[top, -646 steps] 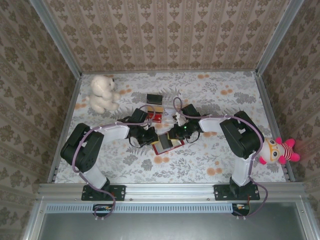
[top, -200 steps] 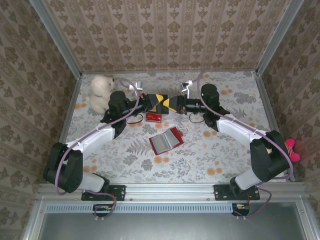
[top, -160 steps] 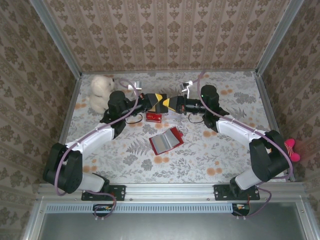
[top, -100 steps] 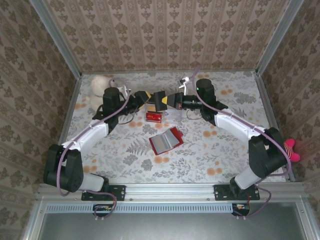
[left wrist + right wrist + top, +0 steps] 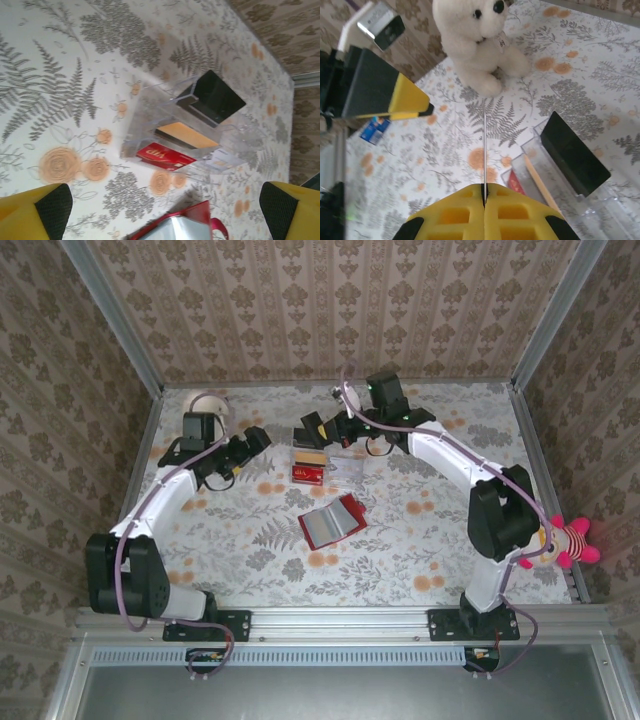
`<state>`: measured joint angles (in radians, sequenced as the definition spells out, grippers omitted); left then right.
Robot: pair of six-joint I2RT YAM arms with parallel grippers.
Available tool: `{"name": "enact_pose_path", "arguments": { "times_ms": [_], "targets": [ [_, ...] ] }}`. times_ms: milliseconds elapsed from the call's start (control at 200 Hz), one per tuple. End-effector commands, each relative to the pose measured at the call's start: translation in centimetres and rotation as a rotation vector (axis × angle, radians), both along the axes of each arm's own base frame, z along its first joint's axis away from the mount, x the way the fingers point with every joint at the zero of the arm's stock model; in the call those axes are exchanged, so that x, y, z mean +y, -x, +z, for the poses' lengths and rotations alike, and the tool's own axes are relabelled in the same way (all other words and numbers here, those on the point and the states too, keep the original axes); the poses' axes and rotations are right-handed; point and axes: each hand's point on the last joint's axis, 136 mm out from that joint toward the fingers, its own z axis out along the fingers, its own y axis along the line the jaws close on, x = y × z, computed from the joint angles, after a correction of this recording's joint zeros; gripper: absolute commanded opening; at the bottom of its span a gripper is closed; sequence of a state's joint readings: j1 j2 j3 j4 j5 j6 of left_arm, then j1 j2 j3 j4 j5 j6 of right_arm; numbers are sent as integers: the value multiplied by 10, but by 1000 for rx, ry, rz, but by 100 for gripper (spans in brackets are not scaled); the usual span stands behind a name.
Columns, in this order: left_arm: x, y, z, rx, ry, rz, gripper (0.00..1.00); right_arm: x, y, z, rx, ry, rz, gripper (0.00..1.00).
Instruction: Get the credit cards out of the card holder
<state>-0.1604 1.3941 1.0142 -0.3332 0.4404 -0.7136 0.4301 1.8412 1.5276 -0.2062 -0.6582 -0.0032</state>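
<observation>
Card holder (image 5: 333,522) and card alike are found over the floral worktop (image 5: 400,550), which is walled in by patterned panels and spanned by both arms, each stretched towards the far side. A white teddy bear (image 5: 480,40) is seated at the far left corner of the worktop, partly covered by the left arm in the top view, and a pink-and-white striped toy (image 5: 565,540) is seen at the right edge. A clear plastic tray (image 5: 135,120) is placed near the middle of the far half; in it a thick black block (image 5: 217,97), an orange-tan flat piece (image 5: 185,135) and a red printed packet (image 5: 165,156) are stood side by side. The card holder is laid open like a book on the near side of the tray, apart from it, with its greyish sleeves turned up and its red cover shown at the edges; it is touched by neither arm. The left tool (image 5: 165,201) is spread wide, its yellow-and-black fingers (image 5: 385,97) set far apart with nothing between them, and it is held above the worktop to the left of the tray. The right tool (image 5: 484,187) is closed tight on one of the credit cards (image 5: 484,150), which is seen edge-on as a thin line rising from between the yellow pads. That card is held in the air just beyond the far left corner of the tray, well apart from the card holder and clear of the left tool.
</observation>
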Motion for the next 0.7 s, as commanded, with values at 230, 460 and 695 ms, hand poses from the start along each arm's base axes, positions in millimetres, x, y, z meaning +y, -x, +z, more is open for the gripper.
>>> {"name": "enact_pose_path", "arguments": {
  "times_ms": [230,460,695],
  "targets": [
    [11,12,-20,61,-81,-28,100,8,-36,-21,-187,176,125,0],
    [8,13,-21,63,-72,-34,100,13,-50,-41,-190,246,178,0],
    [6,15,-26,79,-71,-53,100,11,-56,-60,-199,307,203,0]
  ]
}}
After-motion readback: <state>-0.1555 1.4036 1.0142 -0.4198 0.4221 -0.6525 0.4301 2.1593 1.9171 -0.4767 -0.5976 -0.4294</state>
